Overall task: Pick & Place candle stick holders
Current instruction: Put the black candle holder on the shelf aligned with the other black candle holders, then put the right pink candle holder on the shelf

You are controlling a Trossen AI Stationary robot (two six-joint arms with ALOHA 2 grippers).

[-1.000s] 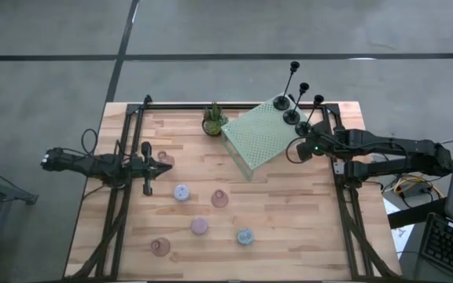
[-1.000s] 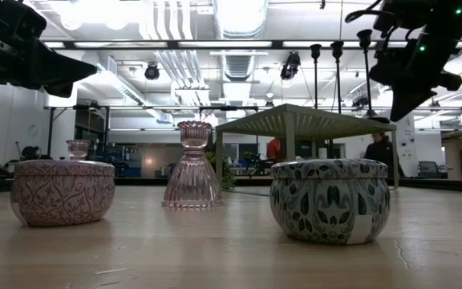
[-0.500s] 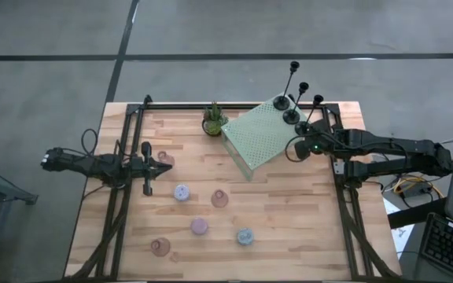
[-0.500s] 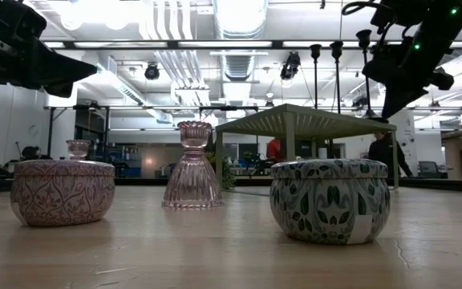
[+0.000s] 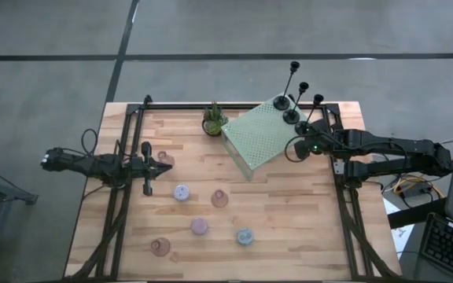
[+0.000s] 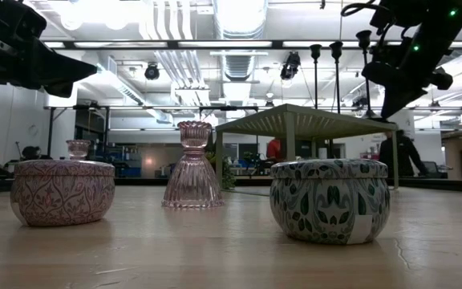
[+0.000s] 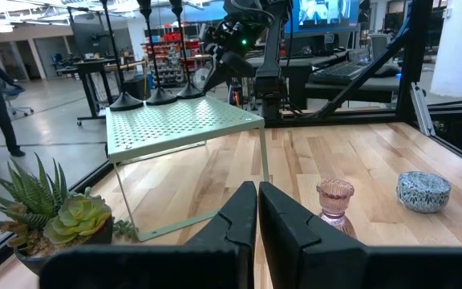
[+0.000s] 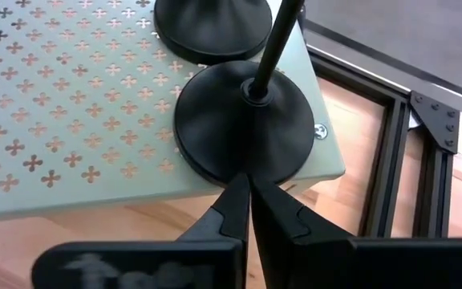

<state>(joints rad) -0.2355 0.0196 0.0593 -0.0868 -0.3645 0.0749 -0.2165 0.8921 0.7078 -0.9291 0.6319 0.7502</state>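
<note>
Three black holders with thin stems stand by their round bases on the pale green perforated platform at the far right. My right gripper is shut and empty, in the air just off the platform's right corner, beside the nearest holder's base. Three pinkish glass cups and the lilac, pink and blue round holders stand on the table. My left gripper is shut and empty, held high at the left beside one cup.
A small potted green plant stands at the far edge, left of the platform. A black frame runs along the table's left, right and far sides. Bare wood lies between the platform and the cups. A person walks in the room behind.
My right gripper has shifted a little toward the table's left, staying shut and at about the same height beside the platform's corner. The holders have not moved.
</note>
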